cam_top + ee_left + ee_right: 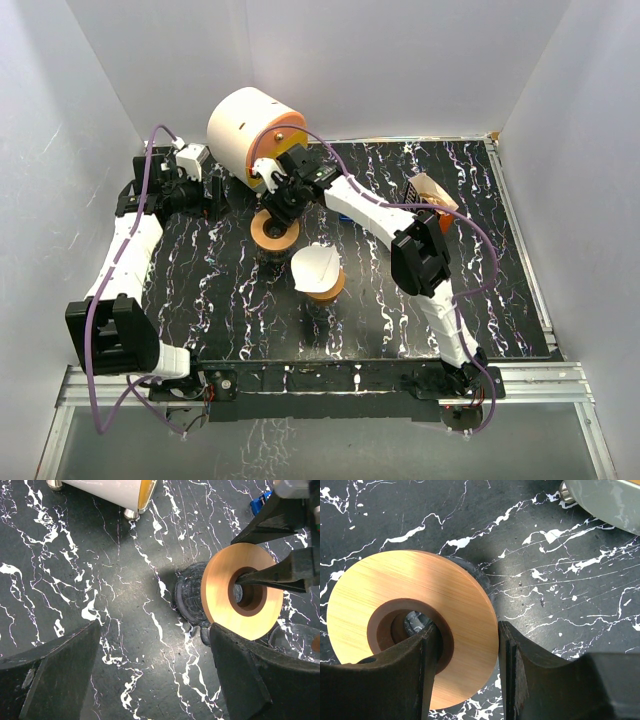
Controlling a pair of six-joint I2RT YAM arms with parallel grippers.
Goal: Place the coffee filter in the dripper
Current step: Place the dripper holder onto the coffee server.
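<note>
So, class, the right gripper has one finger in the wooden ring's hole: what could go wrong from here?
The right gripper pinches the wooden ring on one side only, so it may tilt or slip off the glass piece under it. The paper filter sits close by; a swing of that arm could knock it over. The open left gripper is near, so the two could collide.

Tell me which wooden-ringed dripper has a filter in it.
The near dripper, holding the white filter; the far dripper, pinched by the right pincer, has an empty ring.
</note>
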